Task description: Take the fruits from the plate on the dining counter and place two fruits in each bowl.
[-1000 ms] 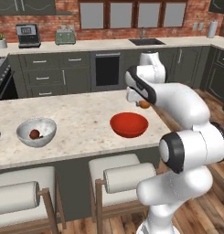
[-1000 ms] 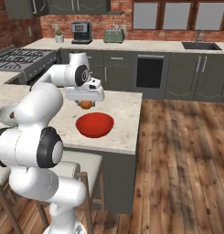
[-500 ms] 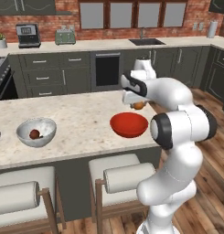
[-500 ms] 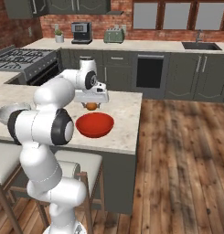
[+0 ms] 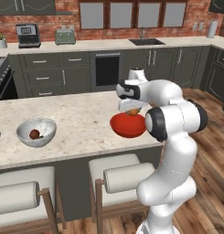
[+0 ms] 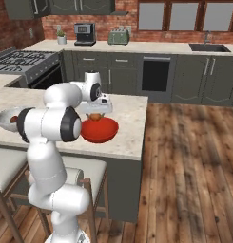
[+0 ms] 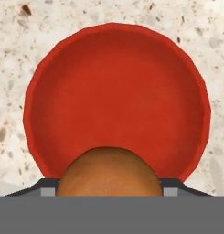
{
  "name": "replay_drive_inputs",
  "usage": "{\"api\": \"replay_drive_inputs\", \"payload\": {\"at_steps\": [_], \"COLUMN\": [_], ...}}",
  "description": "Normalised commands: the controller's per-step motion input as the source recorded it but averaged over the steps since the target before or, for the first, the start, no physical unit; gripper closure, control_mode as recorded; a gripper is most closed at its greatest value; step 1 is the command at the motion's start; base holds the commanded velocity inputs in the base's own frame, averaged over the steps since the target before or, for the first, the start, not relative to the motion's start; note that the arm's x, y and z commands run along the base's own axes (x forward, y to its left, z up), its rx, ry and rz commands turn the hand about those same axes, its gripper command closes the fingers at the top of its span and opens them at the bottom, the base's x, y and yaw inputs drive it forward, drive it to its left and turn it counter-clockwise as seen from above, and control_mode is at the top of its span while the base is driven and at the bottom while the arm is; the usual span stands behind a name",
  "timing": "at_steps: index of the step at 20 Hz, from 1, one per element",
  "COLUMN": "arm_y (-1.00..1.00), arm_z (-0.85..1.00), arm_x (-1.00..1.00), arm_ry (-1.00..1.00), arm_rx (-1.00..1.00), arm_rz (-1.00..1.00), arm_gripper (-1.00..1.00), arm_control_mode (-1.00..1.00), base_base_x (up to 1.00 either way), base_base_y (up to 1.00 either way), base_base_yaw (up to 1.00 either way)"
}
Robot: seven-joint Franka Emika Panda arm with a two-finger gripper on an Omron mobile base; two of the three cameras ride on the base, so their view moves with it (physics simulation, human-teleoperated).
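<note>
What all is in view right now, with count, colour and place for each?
Red bowl: one, glossy red, nothing in it, on the dining counter near its right end.
Grey bowl: one, mottled grey-white, on the counter toward its left end.
Dark fruit: one, red-brown, inside the grey bowl.
Orange fruit: one, orange, in the end effector above the red bowl.
Stools: two, pale cushioned, in front of the counter.
Coffee machine: one, dark, on the back counter.
Toaster: one, grey-green, beside it.
Sink: one, in the back counter.
End effector: one, shut on the orange fruit.
</note>
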Motion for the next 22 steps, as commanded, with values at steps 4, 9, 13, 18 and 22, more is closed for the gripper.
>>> {"api": "replay_drive_inputs", "payload": {"at_steps": [4,9,13,18,22], "arm_y": [0.03,0.00,0.00,0.00,0.00], "arm_z": [-0.53,-0.53,-0.42,-0.42,-0.24], "arm_x": [0.10,0.03,0.00,0.00,0.00], "arm_ry": [0.00,0.00,0.00,0.00,0.00], "arm_rx": [0.00,0.00,0.00,0.00,0.00], "arm_rz": [0.07,0.06,0.04,0.03,0.02], "arm_gripper": [1.00,1.00,1.00,1.00,1.00], "arm_control_mode": [-1.00,-1.00,-1.00,-1.00,-1.00], "base_base_x": [0.00,0.00,0.00,0.00,0.00], "base_base_y": [0.00,0.00,0.00,0.00,0.00], "base_base_yaw": [0.00,0.00,0.00,0.00,0.00]}}
